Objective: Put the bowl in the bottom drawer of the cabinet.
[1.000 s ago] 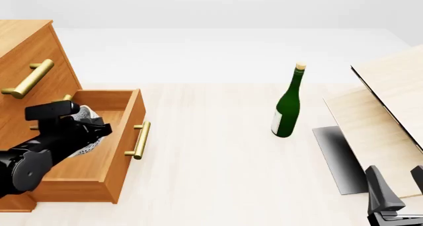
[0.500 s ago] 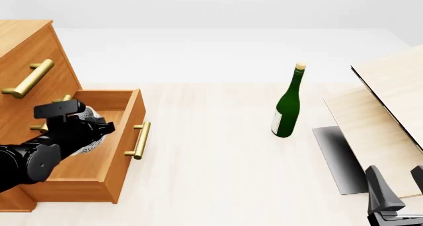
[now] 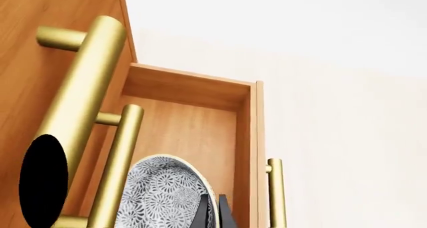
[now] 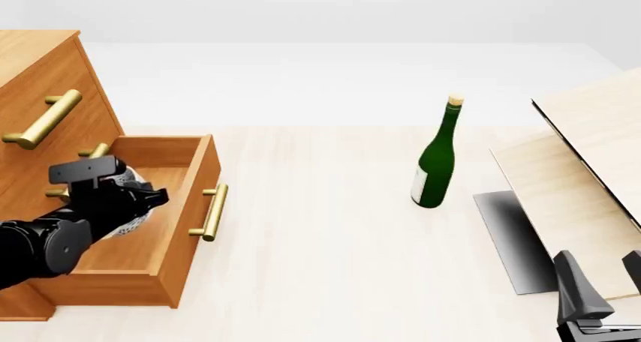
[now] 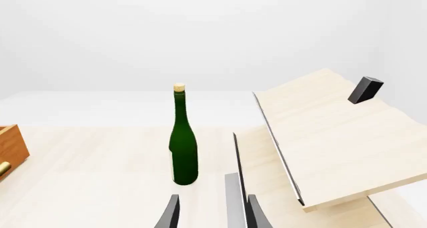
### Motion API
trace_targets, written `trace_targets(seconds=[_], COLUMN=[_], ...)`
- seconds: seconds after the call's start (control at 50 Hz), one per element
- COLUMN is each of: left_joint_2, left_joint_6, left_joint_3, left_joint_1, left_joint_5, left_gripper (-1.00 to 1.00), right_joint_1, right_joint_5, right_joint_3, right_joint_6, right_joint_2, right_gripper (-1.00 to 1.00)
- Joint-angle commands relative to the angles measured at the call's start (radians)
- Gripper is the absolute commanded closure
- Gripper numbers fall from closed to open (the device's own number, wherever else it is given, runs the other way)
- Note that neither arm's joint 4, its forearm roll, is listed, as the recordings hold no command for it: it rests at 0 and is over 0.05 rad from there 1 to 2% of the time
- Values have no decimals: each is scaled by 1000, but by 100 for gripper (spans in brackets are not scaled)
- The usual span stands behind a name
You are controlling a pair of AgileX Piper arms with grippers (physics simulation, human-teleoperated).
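Bowl (image 3: 163, 195) sits pinched in my left gripper (image 4: 125, 199), arm reaching over the open bottom drawer (image 4: 185, 207); my right gripper (image 5: 210, 213) rests spread.

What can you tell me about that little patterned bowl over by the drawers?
The bowl is small and round, with a grey-and-white floral speckled pattern and a pale rim. It is tipped on edge, gripped at its rim by the left gripper, over the open bottom drawer. In the front view the arm hides most of it.
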State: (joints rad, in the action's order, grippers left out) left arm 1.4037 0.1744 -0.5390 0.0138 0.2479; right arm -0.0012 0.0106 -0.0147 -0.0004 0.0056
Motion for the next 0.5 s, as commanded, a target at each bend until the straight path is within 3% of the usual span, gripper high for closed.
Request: trace_targets(seconds=[0.02,0.5], left_joint_2=[30,120], left_joint_6=[-17,-1], left_joint_3=[-4,0], left_joint_1=[-22,-33], left_joint_5=[30,106], left_gripper=[100,100], right_joint_1=[0,-3], right_joint_5=[0,-19], right_joint_3=[0,11], right_joint_6=[0,-1], right_joint_2=[0,5], right_gripper=[-100,-100])
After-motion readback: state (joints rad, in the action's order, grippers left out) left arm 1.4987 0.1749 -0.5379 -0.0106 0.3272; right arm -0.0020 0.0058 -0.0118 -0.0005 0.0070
